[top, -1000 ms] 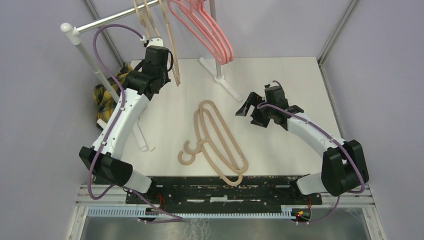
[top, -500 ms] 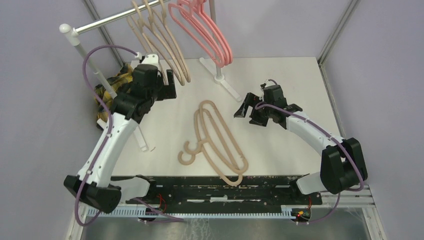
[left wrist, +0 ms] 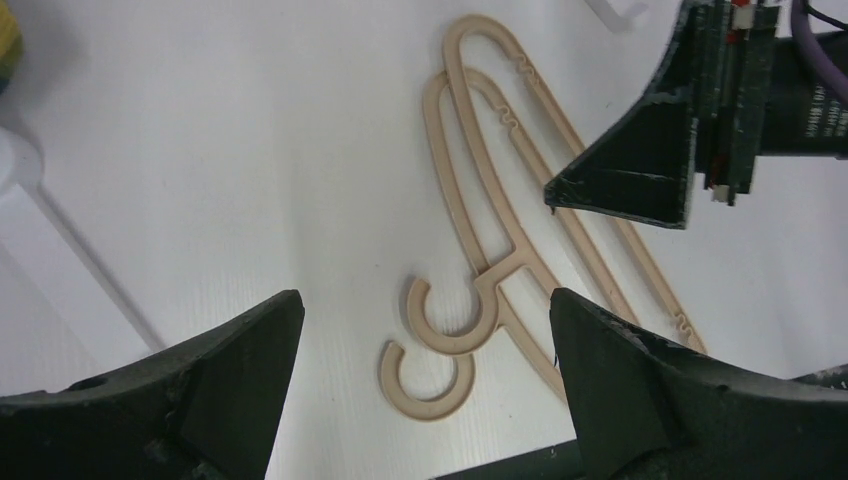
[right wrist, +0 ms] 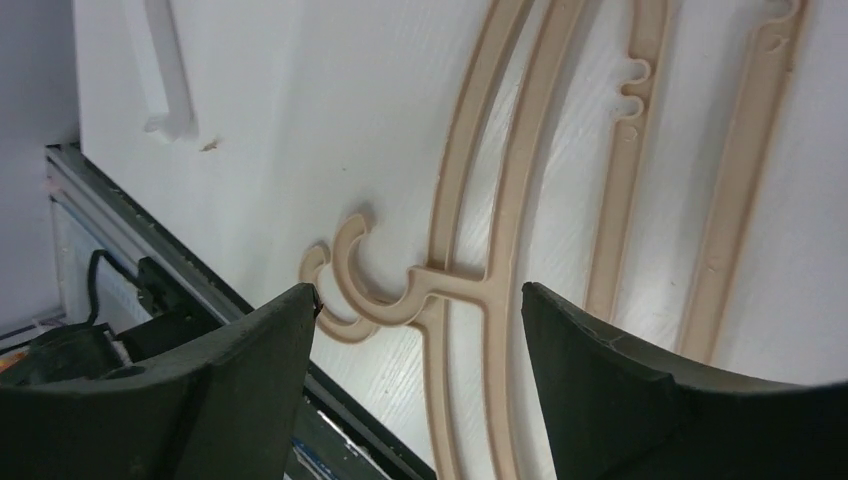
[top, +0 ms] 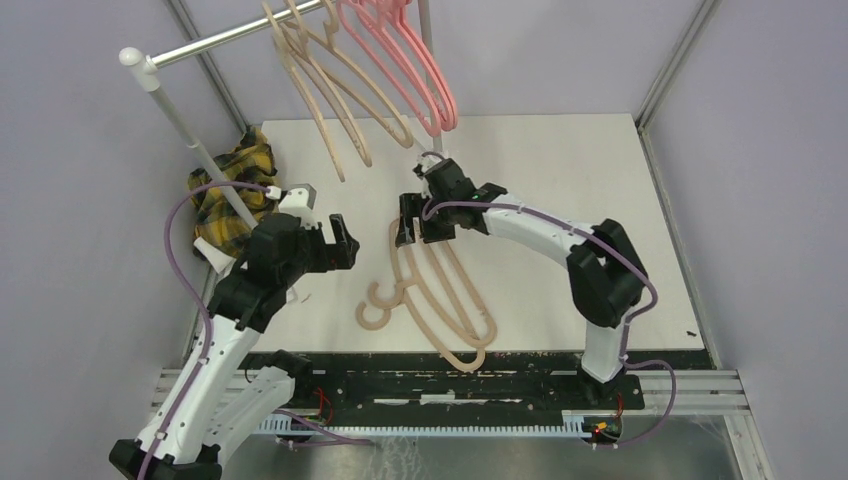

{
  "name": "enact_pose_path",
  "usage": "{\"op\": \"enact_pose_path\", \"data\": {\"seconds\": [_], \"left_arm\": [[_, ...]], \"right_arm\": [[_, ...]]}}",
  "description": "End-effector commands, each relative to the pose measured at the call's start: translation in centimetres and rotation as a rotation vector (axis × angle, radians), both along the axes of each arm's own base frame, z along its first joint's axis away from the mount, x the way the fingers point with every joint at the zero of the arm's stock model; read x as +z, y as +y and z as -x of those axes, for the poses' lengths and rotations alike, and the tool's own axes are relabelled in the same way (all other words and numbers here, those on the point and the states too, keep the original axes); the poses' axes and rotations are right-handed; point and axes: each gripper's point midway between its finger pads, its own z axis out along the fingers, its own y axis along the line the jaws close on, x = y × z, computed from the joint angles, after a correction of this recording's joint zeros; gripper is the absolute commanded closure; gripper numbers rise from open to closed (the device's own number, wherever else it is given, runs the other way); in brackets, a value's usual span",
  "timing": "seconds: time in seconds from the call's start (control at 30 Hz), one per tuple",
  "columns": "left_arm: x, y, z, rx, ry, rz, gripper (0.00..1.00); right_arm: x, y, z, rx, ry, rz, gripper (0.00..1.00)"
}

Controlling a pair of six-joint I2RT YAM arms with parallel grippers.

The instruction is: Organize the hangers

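Two beige hangers [top: 400, 287] lie stacked flat on the white table, hooks to the left. More beige hangers [top: 335, 150] and several pink hangers [top: 440, 105] hang on the rail at the back. My left gripper [top: 345, 243] hovers open left of the lying pair; in its wrist view the left gripper [left wrist: 425, 297] frames their two hooks [left wrist: 440, 335] with nothing between its fingers. My right gripper [top: 415, 228] hangs open over the pair's far end. In the right wrist view the right gripper [right wrist: 418, 290] straddles the hangers' necks [right wrist: 500, 200] from above, not touching.
A yellow-black plaid cloth [top: 232, 185] lies at the table's left edge behind the rack's white post [top: 185, 130]. The rack's white foot [right wrist: 165, 70] runs across the table. The right gripper's finger [left wrist: 640, 170] shows in the left wrist view. The table's near edge meets a black rail [top: 430, 365].
My left gripper opened, left a beige hanger on the rail and pulled back toward the near left. My right arm swung left over the lying hangers, its jaws narrowing slightly.
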Motion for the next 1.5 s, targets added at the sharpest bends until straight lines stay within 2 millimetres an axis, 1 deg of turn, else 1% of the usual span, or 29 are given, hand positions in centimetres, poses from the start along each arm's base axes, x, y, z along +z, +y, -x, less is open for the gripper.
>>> {"op": "enact_pose_path", "data": {"seconds": [0.0, 0.07, 0.2, 0.3, 0.43, 0.53, 0.63, 0.73, 0.8, 0.87, 0.97, 1.07, 1.13, 1.2, 1.23, 1.3, 1.33, 1.47], "left_arm": [[-0.8, -1.2, 0.1, -0.005, -0.001, 0.095, 0.01], [-1.5, -1.1, 0.2, 0.002, 0.008, 0.096, 0.01], [-1.7, -1.4, 0.3, -0.009, 0.013, 0.109, 0.01], [-1.3, -1.6, 0.3, -0.011, 0.000, 0.128, 0.01], [-1.1, -1.5, 0.4, 0.000, -0.012, 0.143, 0.01], [-1.1, -1.5, 0.5, 0.003, -0.013, 0.156, 0.01], [-1.0, -1.6, 0.6, 0.005, -0.021, 0.173, 0.01], [-0.7, -1.7, 0.9, 0.000, -0.028, 0.189, 0.00], [-0.6, -1.7, 0.9, 0.001, -0.033, 0.190, 0.00], [-0.6, -1.7, 0.9, 0.000, -0.033, 0.189, 0.00], [-0.7, -1.9, 0.9, -0.007, -0.027, 0.193, 0.00], [-0.9, -1.9, 0.9, -0.010, -0.023, 0.196, 0.00], [-0.9, -1.9, 0.9, -0.010, -0.027, 0.198, 0.00], [-0.8, -2.1, 1.0, -0.018, -0.030, 0.201, 0.01], [-0.7, -2.1, 1.0, -0.021, -0.030, 0.202, 0.01], [-0.7, -2.3, 1.0, -0.035, -0.027, 0.201, 0.01], [-0.6, -2.4, 1.0, -0.041, -0.024, 0.202, 0.01], [-0.3, -3.3, 1.0, -0.081, -0.034, 0.232, 0.01]], "right_arm": [[-2.6, 1.7, -0.4, 0.040, 0.007, 0.083, 0.18], [-4.2, 2.2, -0.2, 0.050, 0.018, 0.116, 0.20], [-7.2, 2.4, -0.1, 0.052, 0.046, 0.177, 0.25], [-8.5, 2.4, -0.3, 0.052, 0.046, 0.212, 0.30], [-9.6, 2.5, -0.4, 0.055, 0.033, 0.262, 0.42], [-10.7, 2.2, -0.4, 0.059, 0.002, 0.348, 0.42], [-12.1, 1.4, -0.2, 0.065, -0.033, 0.465, 0.41], [-13.5, 0.9, 0.2, 0.066, -0.039, 0.520, 0.40], [-14.3, 0.4, 0.3, 0.054, -0.036, 0.544, 0.42], [-14.7, -0.3, 0.3, 0.035, -0.043, 0.570, 0.48], [-15.1, -1.6, 0.0, 0.006, -0.062, 0.627, 0.61], [-15.3, -2.7, -0.1, -0.011, -0.077, 0.667, 0.83], [-14.8, -2.8, -0.2, -0.031, -0.081, 0.650, 0.91], [-13.5, -2.5, -0.5, -0.070, -0.077, 0.575, 0.98], [-12.4, -2.2, -0.7, -0.095, -0.068, 0.509, 0.99], [-9.5, -1.3, -1.6, -0.155, -0.040, 0.318, 0.99], [-7.9, -1.2, -2.1, -0.189, -0.023, 0.221, 0.99], [-1.2, -1.5, -4.1, -0.308, 0.040, -0.134, 0.99]]}}
